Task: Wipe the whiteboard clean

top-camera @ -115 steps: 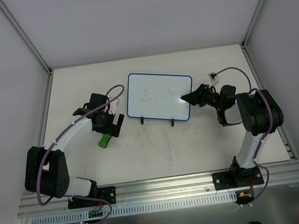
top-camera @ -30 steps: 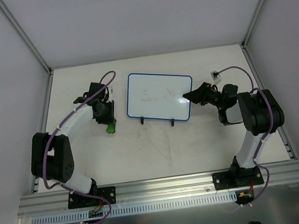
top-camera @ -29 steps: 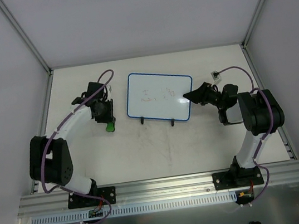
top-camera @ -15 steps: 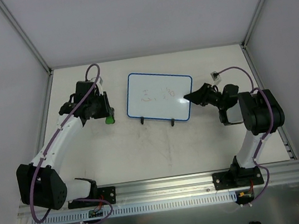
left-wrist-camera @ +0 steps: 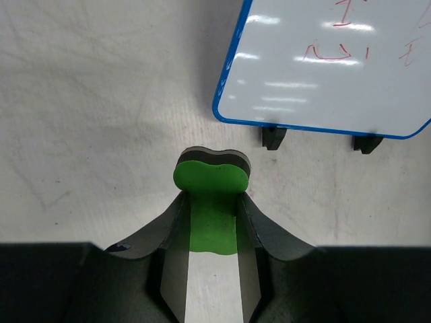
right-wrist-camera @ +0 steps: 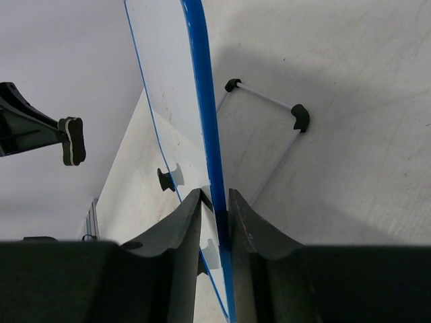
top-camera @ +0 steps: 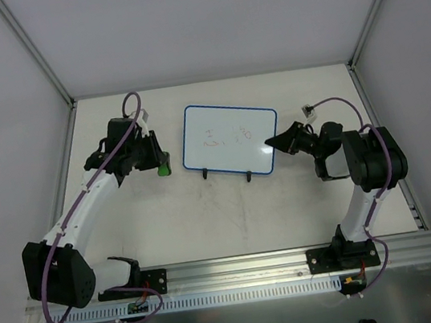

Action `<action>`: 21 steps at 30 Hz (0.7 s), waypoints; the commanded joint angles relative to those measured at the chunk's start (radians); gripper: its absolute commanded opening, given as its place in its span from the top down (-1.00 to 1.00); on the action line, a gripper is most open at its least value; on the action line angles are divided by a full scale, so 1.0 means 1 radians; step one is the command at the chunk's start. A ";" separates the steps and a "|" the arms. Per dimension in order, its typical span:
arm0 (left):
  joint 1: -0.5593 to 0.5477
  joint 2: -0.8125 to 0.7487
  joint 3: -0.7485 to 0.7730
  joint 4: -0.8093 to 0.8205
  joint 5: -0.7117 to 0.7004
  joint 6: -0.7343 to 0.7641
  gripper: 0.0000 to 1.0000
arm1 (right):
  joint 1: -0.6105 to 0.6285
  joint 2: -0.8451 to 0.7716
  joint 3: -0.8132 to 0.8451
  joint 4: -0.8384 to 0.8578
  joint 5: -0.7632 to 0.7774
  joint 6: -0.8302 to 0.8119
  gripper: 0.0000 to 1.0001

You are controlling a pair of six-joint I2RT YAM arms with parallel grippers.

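Left gripper [left-wrist-camera: 212, 202] clamped on the small green peanut-shaped eraser [left-wrist-camera: 212, 176], left of the blue-rimmed white rectangular whiteboard [top-camera: 230, 149]. Right gripper [right-wrist-camera: 215, 198] pinches its right edge

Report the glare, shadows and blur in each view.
Left wrist: streaks of lamp glare cross the small blue-rimmed white whiteboard; the green peanut-shaped eraser is sharp. Right wrist: the board throws a broad soft shadow on the pale table. Top external: even light, with the scribbles tiny and faint.
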 commanded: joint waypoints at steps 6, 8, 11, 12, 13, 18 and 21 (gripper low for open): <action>0.009 -0.110 -0.103 0.236 0.111 -0.030 1.00 | 0.007 0.012 0.028 0.237 -0.006 -0.015 0.85; 0.009 -0.114 -0.110 0.245 0.101 -0.028 1.00 | 0.012 0.024 0.028 0.237 -0.003 -0.027 0.92; 0.008 -0.114 -0.114 0.254 0.095 -0.031 1.00 | 0.013 0.035 0.034 0.237 -0.003 -0.035 1.00; 0.008 -0.113 -0.114 0.256 0.095 -0.031 1.00 | 0.016 0.037 0.034 0.237 -0.001 -0.038 1.00; 0.008 -0.105 -0.112 0.260 0.097 -0.028 1.00 | 0.015 0.035 0.030 0.237 0.000 -0.040 1.00; -0.015 -0.052 -0.104 0.289 0.043 -0.016 1.00 | 0.021 0.024 0.010 0.237 0.009 -0.069 1.00; -0.040 -0.022 -0.104 0.339 -0.036 -0.017 1.00 | 0.026 0.021 0.000 0.237 0.012 -0.078 1.00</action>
